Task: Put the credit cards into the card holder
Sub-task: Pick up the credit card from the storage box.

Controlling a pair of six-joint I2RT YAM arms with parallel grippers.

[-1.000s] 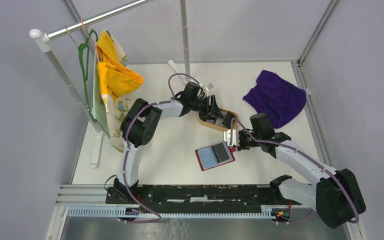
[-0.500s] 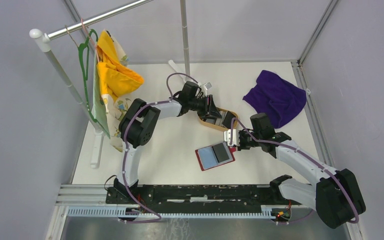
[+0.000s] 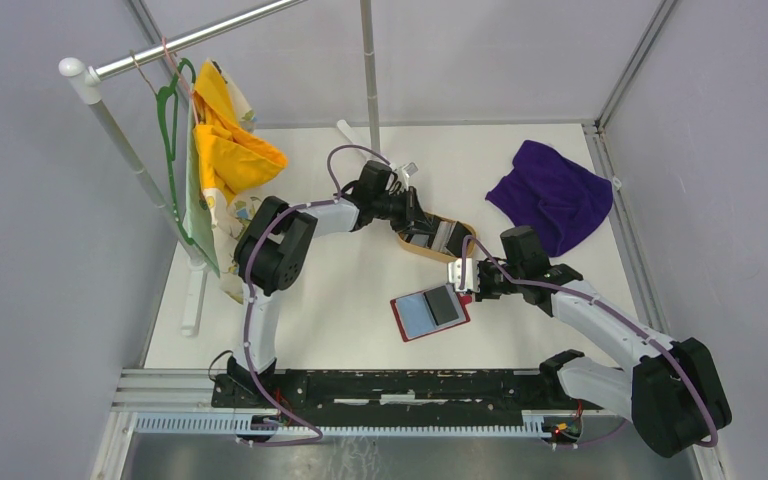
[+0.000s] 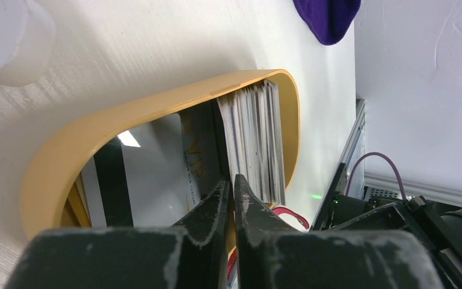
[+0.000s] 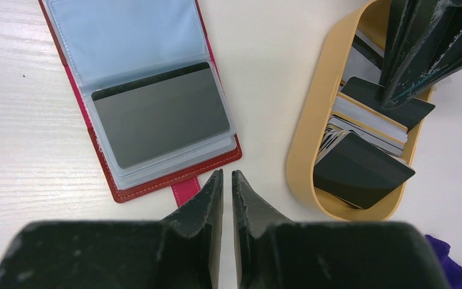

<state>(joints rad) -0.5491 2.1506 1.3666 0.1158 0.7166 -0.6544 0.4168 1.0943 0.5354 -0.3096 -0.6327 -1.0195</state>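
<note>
Inside tan tray (image 4: 156,111), left claw (image 4: 231,180) newly shut beside credit cards (image 4: 255,138)

The card holder (image 5: 174,176) looks like red stitched leather, and its inner sleeves (image 5: 120,36) are clear glossy plastic over a matt grey card (image 5: 159,114). The oval tray (image 5: 307,144) is smooth tan wood with a satin finish. The credit cards (image 5: 361,171) in it are slick plastic. The table (image 5: 24,120) is white and finely grained. The purple cloth (image 3: 552,195) looks fuzzy.
</note>
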